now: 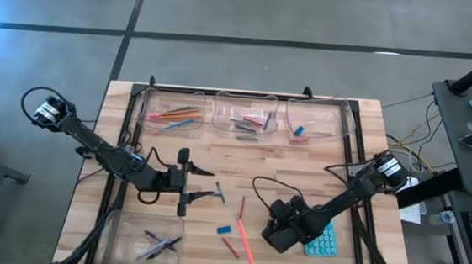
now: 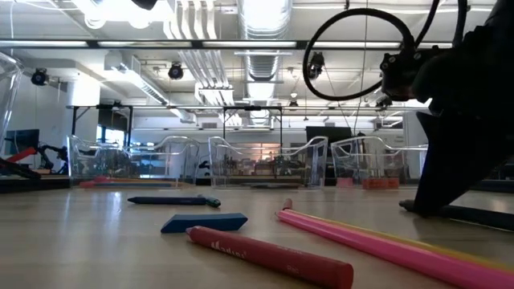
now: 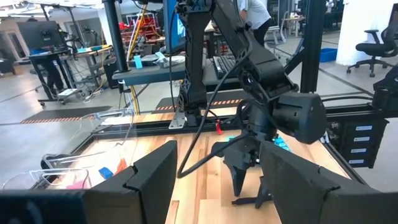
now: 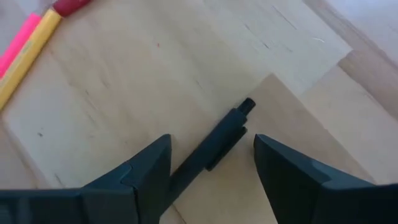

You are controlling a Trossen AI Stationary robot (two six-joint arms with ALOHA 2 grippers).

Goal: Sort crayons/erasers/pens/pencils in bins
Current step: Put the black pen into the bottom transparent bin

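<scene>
Left arm: enters from the table's left edge and reaches rightward to mid-table, forearm high and level. Left gripper points right, its two fingers spread apart with nothing between them. Right arm: enters from the right edge and slants down toward the near centre, cable looped above the wrist. Right gripper is tipped down close over the tabletop, fingers spread wide, one on either side of a pen without closing on it.
</scene>
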